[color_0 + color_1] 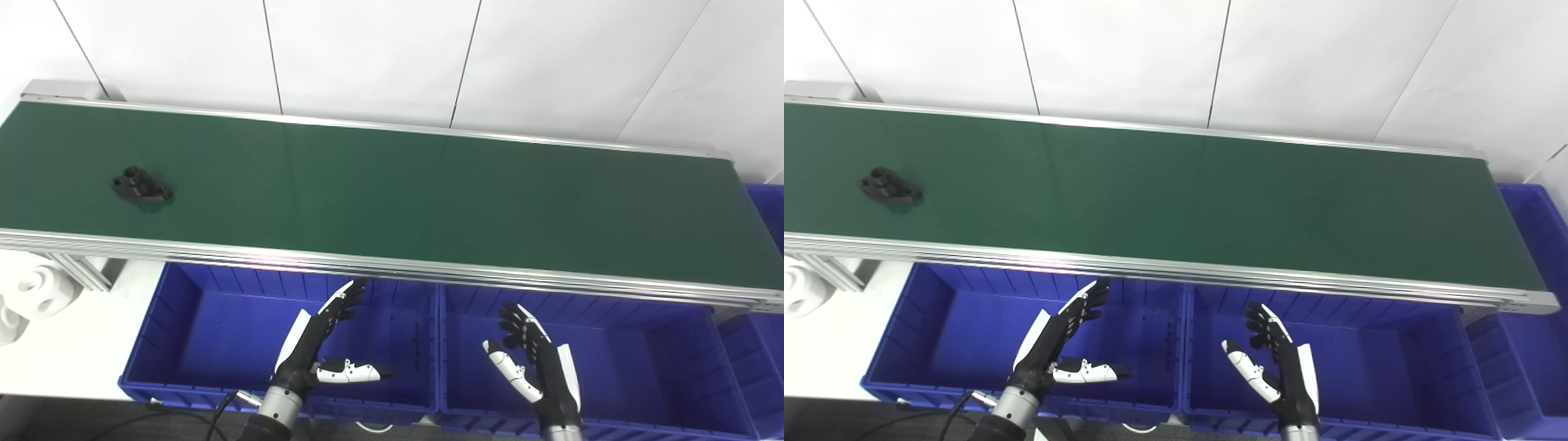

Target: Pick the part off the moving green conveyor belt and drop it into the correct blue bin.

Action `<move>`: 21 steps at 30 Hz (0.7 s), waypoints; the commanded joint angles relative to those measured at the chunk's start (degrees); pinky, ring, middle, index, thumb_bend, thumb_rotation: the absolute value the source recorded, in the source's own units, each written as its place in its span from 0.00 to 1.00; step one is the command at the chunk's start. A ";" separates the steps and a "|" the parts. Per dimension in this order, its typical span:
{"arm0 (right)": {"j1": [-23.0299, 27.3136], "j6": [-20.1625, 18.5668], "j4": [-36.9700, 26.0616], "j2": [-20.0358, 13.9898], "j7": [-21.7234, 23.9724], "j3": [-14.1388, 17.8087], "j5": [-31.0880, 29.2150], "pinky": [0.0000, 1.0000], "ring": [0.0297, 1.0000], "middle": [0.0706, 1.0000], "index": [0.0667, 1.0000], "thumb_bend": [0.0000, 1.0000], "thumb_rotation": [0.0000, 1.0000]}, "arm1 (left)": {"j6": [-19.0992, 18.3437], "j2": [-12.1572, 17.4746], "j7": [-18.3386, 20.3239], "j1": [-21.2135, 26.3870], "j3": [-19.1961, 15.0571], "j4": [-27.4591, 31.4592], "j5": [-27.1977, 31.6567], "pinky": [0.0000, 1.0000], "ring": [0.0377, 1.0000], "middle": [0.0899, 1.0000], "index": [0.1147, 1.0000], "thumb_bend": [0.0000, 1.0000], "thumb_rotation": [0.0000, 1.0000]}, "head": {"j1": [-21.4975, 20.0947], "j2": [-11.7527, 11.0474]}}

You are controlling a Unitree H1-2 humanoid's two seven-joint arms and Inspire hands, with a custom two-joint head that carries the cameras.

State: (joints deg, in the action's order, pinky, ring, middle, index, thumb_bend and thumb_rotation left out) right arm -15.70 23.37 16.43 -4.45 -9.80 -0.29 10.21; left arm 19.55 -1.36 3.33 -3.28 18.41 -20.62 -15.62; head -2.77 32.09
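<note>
A small black part [142, 186] with round bosses lies on the green conveyor belt [392, 184] at its far left; it also shows in the right eye view [890, 186]. My left hand [323, 341] is open and empty, held over the left blue bin [184, 318] below the belt's front rail. My right hand [531, 361] is open and empty over the middle blue bin [661, 367]. Both hands are far from the part.
A third blue bin [765, 257] stands at the right end of the belt. White round parts [33, 291] lie on the white table at the left, under the belt frame. An aluminium rail [392, 269] edges the belt's front. A white wall is behind.
</note>
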 commanded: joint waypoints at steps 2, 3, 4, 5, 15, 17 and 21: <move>0.45 3.51 0.29 -1.32 -1.01 0.08 -0.05 0.73 0.81 0.83 0.85 0.68 0.63 | 3.16 -1.39 -0.92 1.27 1.13 -1.11 -1.04 0.84 0.89 0.91 0.90 0.72 0.24 | 3.43 -1.12; 0.61 3.53 0.78 -1.58 -1.08 0.01 -0.44 0.71 0.81 0.83 0.85 0.65 0.62 | 3.25 -1.61 -1.14 1.45 1.35 -1.84 -1.34 0.83 0.88 0.91 0.90 0.73 0.25 | 5.78 -2.10; 0.75 3.54 1.18 -1.80 -1.29 -0.14 -0.64 0.71 0.81 0.83 0.85 0.65 0.62 | 3.28 -1.82 -1.21 1.55 1.46 -2.28 -1.34 0.83 0.88 0.91 0.90 0.73 0.26 | 5.78 -2.10; 1.00 3.54 1.72 -2.02 -1.23 -0.32 -1.49 0.72 0.82 0.83 0.85 0.63 0.62 | 3.35 -2.03 -1.43 1.69 1.58 -2.75 -1.53 0.82 0.88 0.91 0.90 0.74 0.25 | 7.31 -3.10; 2.41 3.55 4.42 -4.18 -8.75 -3.70 2.05 0.84 0.83 0.82 0.86 0.45 0.57 | 6.32 -2.99 -4.16 3.39 1.84 -7.24 -3.08 0.78 0.84 0.87 0.87 0.79 0.21 | 13.11 -5.34; 2.48 3.55 4.56 -4.38 -9.66 -4.03 2.43 0.84 0.83 0.82 0.86 0.41 0.54 | 6.35 -3.11 -4.34 3.57 1.80 -7.57 -3.19 0.78 0.84 0.87 0.86 0.79 0.20 | 14.17 -5.63; 2.21 3.55 4.27 -4.35 -8.96 -3.95 1.35 0.88 0.85 0.85 0.89 0.33 0.45 | 6.31 -3.12 -4.70 3.76 1.88 -7.66 -3.72 0.78 0.84 0.86 0.86 0.80 0.21 | 15.25 -5.76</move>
State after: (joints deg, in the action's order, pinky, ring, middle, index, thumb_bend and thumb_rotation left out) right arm -13.50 24.17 21.65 -8.22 -18.49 -4.44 12.04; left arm 23.65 -3.52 -0.32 -0.97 20.21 -28.99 -19.25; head 12.57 26.28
